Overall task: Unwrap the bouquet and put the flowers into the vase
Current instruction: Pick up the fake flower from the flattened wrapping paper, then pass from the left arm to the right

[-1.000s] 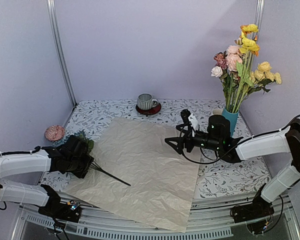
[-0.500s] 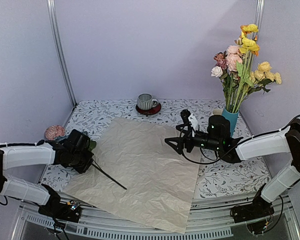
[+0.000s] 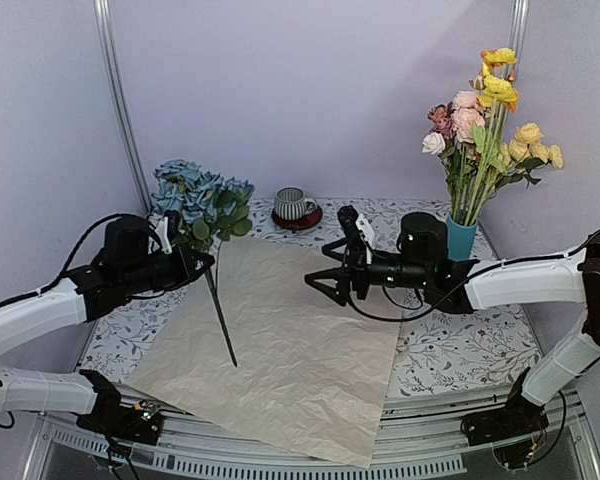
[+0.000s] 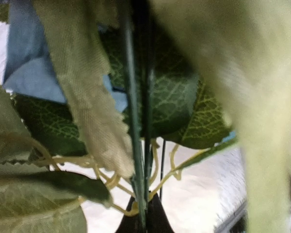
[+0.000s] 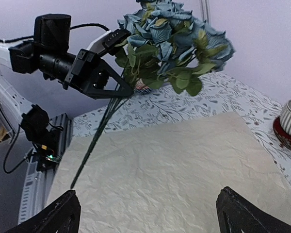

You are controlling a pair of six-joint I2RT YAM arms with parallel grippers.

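The desk (image 3: 450, 350) has a big crinkly paper (image 3: 290, 340) lying flat on it. The vase (image 3: 462, 238) stands at the back right with pink and yellow flowers (image 3: 485, 120) in it. The left end effector (image 3: 198, 264) is squeezed tight on the stems of a blue flower bunch (image 3: 195, 195), up above the paper's left side. The right end effector (image 3: 322, 265) is wide apart, holding nothing.

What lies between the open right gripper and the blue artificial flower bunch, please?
Only the flat, crinkled cream paper sheet lies there; the stretch is otherwise bare, as the right wrist view shows.

Lilac walls (image 3: 310, 90), leaf-print table (image 3: 460, 350), perhaps metal posts (image 3: 120, 100)
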